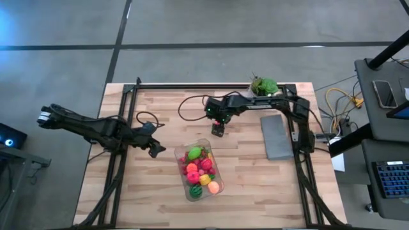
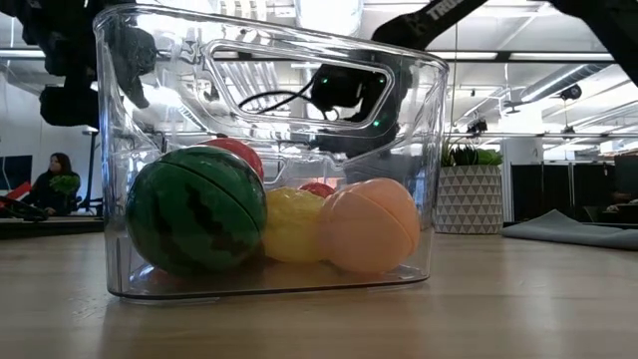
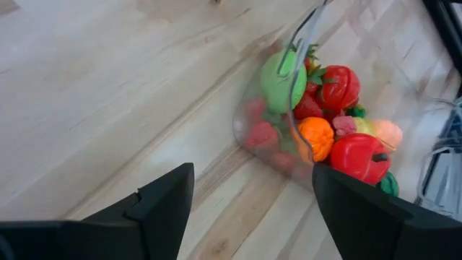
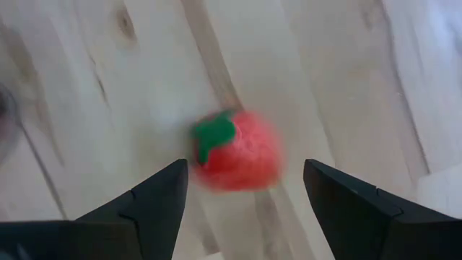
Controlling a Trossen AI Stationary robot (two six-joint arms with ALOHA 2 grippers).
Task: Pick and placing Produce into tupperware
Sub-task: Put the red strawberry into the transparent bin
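Note:
The clear tupperware [image 1: 201,170] stands on the wooden table near its middle, holding several toy produce pieces: red, green, orange and yellow [image 3: 325,108]. The low view shows a green watermelon [image 2: 194,211], a yellow piece [image 2: 294,225] and a peach one [image 2: 371,225] resting on its floor. One red strawberry with a green leaf [image 4: 238,150] lies alone on the wood, just beyond the tupperware's far end. My right gripper [image 4: 245,170] hangs open above it, pointing down, fingers either side and clear of it. My left gripper [image 3: 253,180] is open and empty, left of the tupperware [image 1: 156,149].
A flat grey slab [image 1: 278,136] lies right of the tupperware, and a potted plant [image 1: 263,86] stands at the far edge. Black frame rails [image 1: 118,160] run along the table's left and right sides. Bare wood lies at the near left.

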